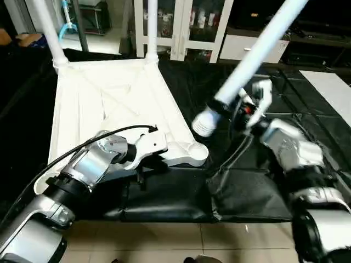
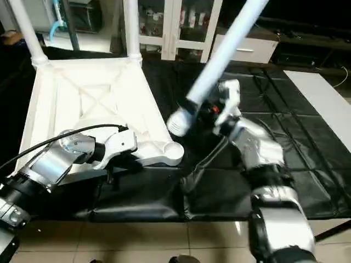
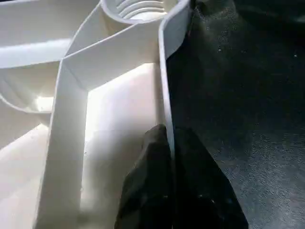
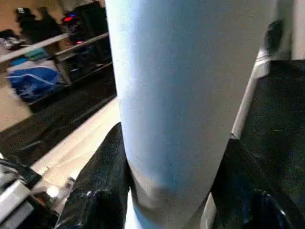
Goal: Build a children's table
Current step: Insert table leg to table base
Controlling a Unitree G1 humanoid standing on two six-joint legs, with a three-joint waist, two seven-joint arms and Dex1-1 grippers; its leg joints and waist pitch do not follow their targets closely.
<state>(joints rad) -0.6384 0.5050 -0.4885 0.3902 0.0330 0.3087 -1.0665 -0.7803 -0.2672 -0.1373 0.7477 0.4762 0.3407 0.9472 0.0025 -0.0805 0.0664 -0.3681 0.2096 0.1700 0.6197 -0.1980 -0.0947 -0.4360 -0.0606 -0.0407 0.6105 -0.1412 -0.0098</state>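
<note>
The children's table's white tabletop lies ribbed side up on the black cover. Two white legs stand in its far corner sockets. My left gripper is shut on the thin rim wall of the tabletop's near edge, one finger on each side, close to the open near-right socket. My right gripper is shut on another white leg, which slants up to the right. Its lower end hangs just right of and above that socket.
A flat white board lies on the black cover at the far right. White cabinets stand behind the work surface. Tiled floor runs along the cover's near edge. A black cable loops over my left forearm.
</note>
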